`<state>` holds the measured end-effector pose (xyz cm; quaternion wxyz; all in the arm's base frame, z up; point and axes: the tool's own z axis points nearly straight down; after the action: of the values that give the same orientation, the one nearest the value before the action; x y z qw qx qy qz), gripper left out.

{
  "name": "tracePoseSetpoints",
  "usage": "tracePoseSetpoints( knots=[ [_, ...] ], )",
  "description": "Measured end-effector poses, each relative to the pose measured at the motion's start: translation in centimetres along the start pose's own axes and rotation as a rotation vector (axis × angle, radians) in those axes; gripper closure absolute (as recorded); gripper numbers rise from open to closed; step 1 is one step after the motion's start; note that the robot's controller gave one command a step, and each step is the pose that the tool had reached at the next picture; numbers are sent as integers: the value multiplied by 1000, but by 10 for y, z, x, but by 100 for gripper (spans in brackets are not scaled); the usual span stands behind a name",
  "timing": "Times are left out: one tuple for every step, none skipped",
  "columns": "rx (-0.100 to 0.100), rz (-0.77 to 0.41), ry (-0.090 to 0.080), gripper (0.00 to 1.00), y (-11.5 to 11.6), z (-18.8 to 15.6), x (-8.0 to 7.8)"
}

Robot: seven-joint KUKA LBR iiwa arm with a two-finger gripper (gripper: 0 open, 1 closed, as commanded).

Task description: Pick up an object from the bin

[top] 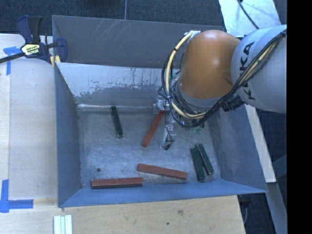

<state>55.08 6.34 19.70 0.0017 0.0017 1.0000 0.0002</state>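
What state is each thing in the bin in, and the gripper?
slanted red stick: lying aslant, mid-bin.
gripper: low in the bin, just right of the slanted red stick.
left green stick: lying flat, alone.
green pair: lying side by side.
middle red stick: lying flat.
front red stick: flat along the front wall.

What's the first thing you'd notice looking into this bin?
The robot's big orange cover, at the right, grabs the eye first; its end effector hangs over the middle of the bin. Beside it lies a slanted red-brown stick, and two dark green sticks lie near the front right corner.
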Motion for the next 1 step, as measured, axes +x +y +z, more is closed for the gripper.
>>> tracePoseSetpoints(
  knots=[
    [1,-181,5,0,-33,130,-26]
  ],
)
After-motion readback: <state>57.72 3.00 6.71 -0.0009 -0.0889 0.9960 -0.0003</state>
